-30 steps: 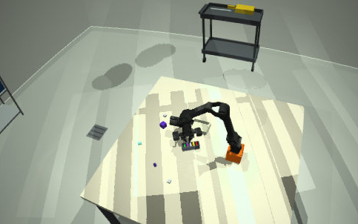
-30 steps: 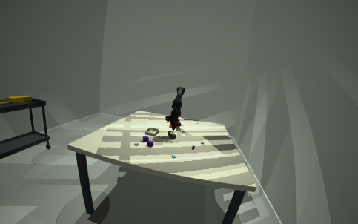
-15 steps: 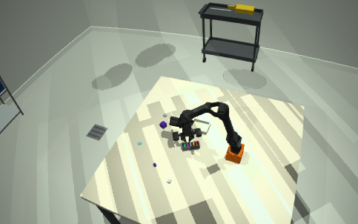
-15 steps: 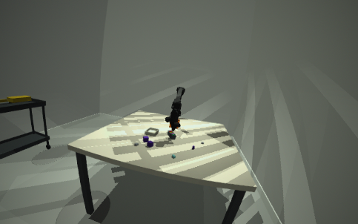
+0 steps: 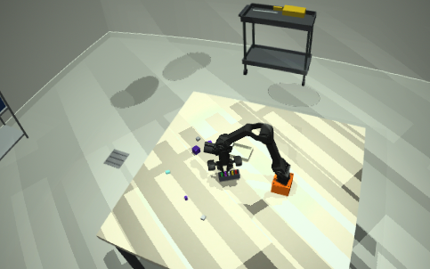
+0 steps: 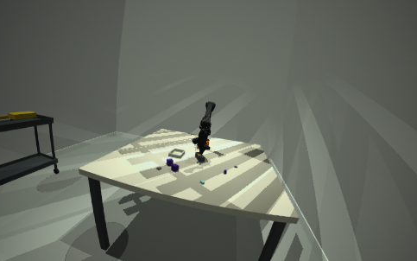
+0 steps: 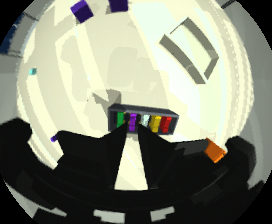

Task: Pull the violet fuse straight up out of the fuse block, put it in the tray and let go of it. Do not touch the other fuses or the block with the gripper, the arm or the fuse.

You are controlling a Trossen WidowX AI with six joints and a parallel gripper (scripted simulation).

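The dark fuse block (image 5: pixel 229 176) (image 7: pixel 144 113) (image 6: pixel 200 158) stands on the table and holds a row of green, violet, pale cyan, yellow and red fuses. The violet fuse (image 7: pixel 134 121) is second from the left in the wrist view and sits upright in the block. My gripper (image 5: pixel 223 168) (image 7: pixel 132 125) (image 6: pixel 199 152) hangs just above the block, pointing down over the violet fuse. Its fingers stand a narrow gap apart with nothing between them. The grey tray (image 5: pixel 244 144) (image 7: pixel 180 62) (image 6: pixel 176 149) lies empty a little beyond the block.
Two purple cubes (image 5: pixel 196 150) (image 7: pixel 82 10) (image 6: pixel 174 168) lie left of the block. Small cyan (image 5: pixel 167 172), violet (image 5: pixel 185 197) and white (image 5: pixel 203 217) bits are scattered on the table. The arm's orange base (image 5: pixel 282 183) (image 7: pixel 216 152) stands to the right. A black cart (image 5: pixel 279 40) stands off the table.
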